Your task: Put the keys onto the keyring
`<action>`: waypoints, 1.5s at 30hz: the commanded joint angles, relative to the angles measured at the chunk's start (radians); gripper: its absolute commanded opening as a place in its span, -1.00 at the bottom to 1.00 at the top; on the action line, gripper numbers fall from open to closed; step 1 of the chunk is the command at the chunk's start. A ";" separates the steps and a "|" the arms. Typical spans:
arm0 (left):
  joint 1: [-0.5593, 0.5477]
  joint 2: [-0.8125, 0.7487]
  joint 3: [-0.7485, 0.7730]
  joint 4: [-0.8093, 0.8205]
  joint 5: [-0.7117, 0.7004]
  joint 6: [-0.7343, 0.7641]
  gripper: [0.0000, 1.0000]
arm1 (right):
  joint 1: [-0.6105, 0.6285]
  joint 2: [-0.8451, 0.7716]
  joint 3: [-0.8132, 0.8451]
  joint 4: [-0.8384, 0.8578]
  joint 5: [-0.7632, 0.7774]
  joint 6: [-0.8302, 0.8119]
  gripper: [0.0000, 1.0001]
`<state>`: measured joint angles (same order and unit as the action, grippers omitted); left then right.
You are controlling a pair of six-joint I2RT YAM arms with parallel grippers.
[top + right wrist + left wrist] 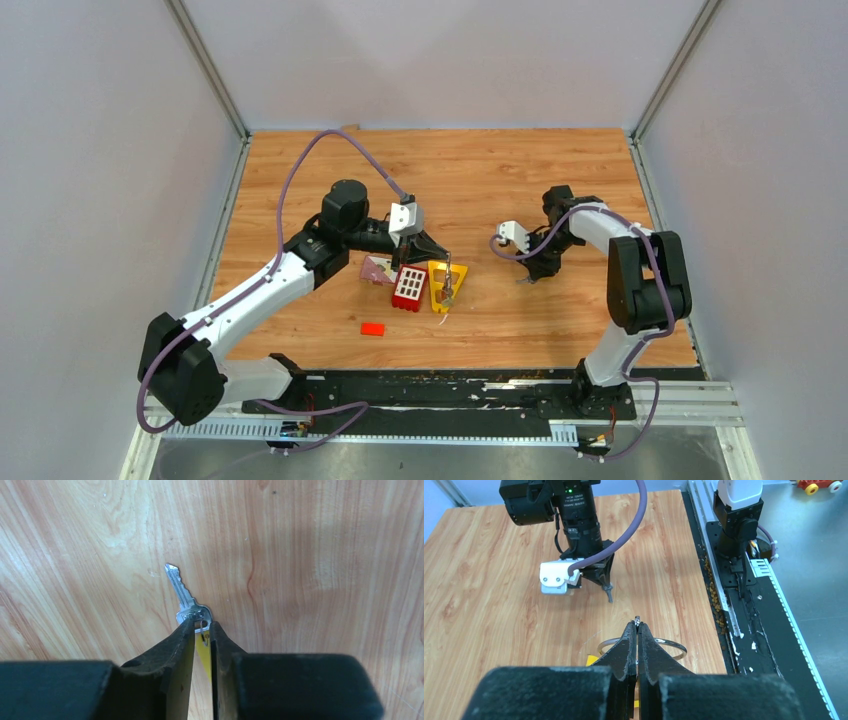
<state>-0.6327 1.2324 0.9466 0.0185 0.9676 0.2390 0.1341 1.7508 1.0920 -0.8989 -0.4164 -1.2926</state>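
Wrist views only: keyring [674, 642] in closed left gripper [637, 625], key [185, 597] on the table between right gripper's [202, 627] still-open fingers.

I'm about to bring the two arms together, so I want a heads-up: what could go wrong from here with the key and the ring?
1. The right gripper is about to pinch the key only by its yellow tag, at the tips of the jaws. It may twist or slip on contact.
2. The left gripper holds the keyring by its thin wire, also at the tips. A push from the key could swivel the ring or pull it free.
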 commanded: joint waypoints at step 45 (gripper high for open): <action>0.004 -0.018 0.015 0.039 0.021 0.023 -1.00 | -0.036 -0.121 0.007 -0.021 -0.063 0.019 -0.15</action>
<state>-0.6327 1.2343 0.9466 0.0189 0.9672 0.2413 0.1074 1.6985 1.0710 -0.8661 -0.4320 -1.2163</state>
